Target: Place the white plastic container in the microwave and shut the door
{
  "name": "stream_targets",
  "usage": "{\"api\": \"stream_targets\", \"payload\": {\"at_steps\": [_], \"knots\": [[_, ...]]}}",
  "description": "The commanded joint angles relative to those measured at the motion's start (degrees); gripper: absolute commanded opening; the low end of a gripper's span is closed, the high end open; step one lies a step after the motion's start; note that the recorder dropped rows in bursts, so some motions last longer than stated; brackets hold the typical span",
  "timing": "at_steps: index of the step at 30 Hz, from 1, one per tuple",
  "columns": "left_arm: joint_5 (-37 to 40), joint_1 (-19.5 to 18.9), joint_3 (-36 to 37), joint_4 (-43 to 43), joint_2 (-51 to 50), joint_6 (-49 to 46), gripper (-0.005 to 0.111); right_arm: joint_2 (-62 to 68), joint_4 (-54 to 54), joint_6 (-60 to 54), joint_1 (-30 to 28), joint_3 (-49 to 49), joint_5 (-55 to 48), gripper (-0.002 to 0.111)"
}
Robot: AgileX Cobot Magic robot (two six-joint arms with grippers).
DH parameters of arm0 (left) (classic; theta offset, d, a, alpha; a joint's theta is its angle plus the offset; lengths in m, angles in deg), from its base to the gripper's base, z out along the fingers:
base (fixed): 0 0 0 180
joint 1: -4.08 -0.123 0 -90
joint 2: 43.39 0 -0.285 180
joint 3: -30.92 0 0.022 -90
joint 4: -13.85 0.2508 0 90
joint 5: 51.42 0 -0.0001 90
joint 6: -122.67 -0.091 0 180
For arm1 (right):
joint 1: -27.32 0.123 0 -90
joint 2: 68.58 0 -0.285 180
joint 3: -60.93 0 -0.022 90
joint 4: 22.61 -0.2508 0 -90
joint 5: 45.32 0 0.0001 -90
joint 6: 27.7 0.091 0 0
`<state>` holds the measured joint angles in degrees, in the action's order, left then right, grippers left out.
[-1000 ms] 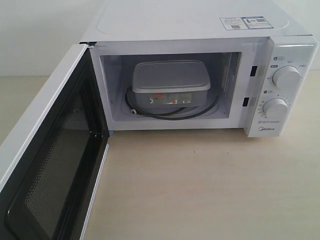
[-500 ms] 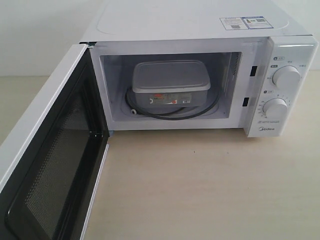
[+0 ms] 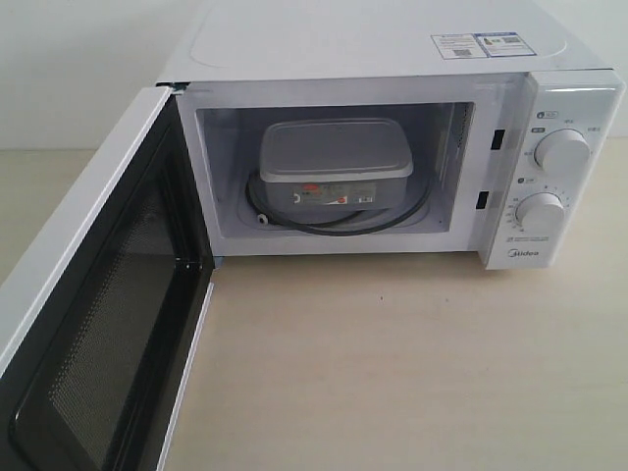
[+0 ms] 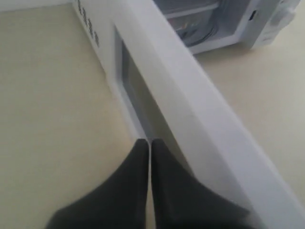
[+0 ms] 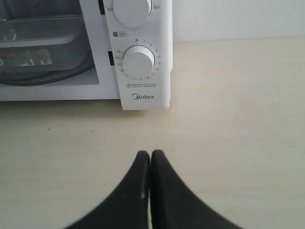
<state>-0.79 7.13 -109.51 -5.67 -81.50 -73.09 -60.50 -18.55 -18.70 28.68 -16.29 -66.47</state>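
Observation:
The white plastic container [image 3: 335,160] sits on the glass turntable inside the microwave [image 3: 392,44], its red-marked label facing out. The right wrist view also shows the container [image 5: 43,36] to the left of the control panel. The door [image 3: 98,324] stands wide open, swung out to the left, its dark mesh window facing inward. My left gripper [image 4: 149,142] is shut and empty, close beside the door's outer face [image 4: 200,109] near its handle side. My right gripper [image 5: 150,153] is shut and empty over the table, in front of the dial panel. Neither gripper shows in the exterior view.
Two round dials [image 3: 561,150] and the Midea logo [image 5: 143,97] are on the microwave's right panel. A sticker [image 3: 478,44] lies on its top. The beige tabletop [image 3: 392,363] extends in front of the microwave. A pale wall stands behind.

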Motion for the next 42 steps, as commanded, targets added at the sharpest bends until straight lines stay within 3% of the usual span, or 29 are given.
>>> {"api": "stream_targets", "payload": {"at_steps": [1,8,14,24,27,30,35,42], "knots": [[-3.9,-0.1,-0.3,1.7,-6.6,-1.0,0.004,-0.3,0.5,-0.1,-0.1,0.0,0.1,0.000],[-3.0,0.4,-0.3,0.8,-14.6,-19.7,0.004,-0.3,0.5,-0.1,-0.1,0.0,0.1,0.000],[-2.6,1.0,-0.3,-14.7,-19.3,-38.2,0.004,-0.3,0.5,-0.1,-0.1,0.0,0.1,0.000],[0.6,1.0,-0.3,-33.6,-22.0,-55.0,0.004,-0.3,0.5,-0.1,-0.1,0.0,0.1,0.000],[2.5,1.0,-0.2,-45.2,-22.2,-64.7,0.004,-0.3,0.5,-0.1,-0.1,0.0,0.1,0.000],[2.7,1.0,-0.2,-47.4,-22.2,-66.7,0.004,-0.3,0.5,-0.1,-0.1,0.0,0.1,0.000],[2.8,1.0,0.0,-43.3,-22.2,-67.0,0.004,-0.3,0.5,-0.1,-0.1,0.0,0.1,0.000],[-3.3,6.4,0.2,-50.3,-29.8,-76.1,0.004,-0.3,0.5,-0.1,-0.1,0.0,0.1,0.000]]}}
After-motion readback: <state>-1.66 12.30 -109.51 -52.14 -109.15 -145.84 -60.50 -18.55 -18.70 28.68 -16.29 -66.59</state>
